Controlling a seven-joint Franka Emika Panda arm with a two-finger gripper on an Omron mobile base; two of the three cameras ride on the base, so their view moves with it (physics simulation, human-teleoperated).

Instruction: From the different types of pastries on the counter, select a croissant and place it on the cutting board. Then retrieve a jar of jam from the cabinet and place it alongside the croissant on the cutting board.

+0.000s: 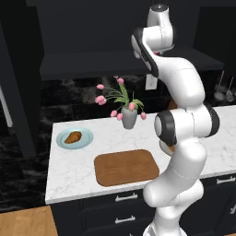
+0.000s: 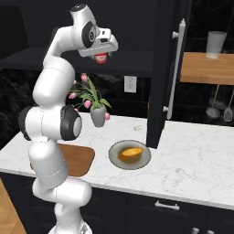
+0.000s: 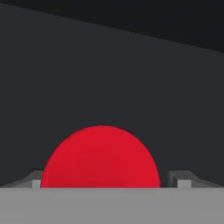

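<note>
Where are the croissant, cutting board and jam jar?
croissant [image 1: 73,137], left base view, its middle
cutting board [image 1: 126,167], left base view, bare centre
jam jar [image 3: 101,157], hand view, red front between the fingers

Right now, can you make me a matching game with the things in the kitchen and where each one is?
Things:
1. croissant
2. jar of jam
3. orange-yellow pastry
4. cutting board

Places:
A. on the grey plate
B. bare, at the front of the counter
C. on the light blue plate
D. between the fingers of the gripper, up by the cabinet

Pairs: 1-C, 2-D, 3-A, 4-B
</note>
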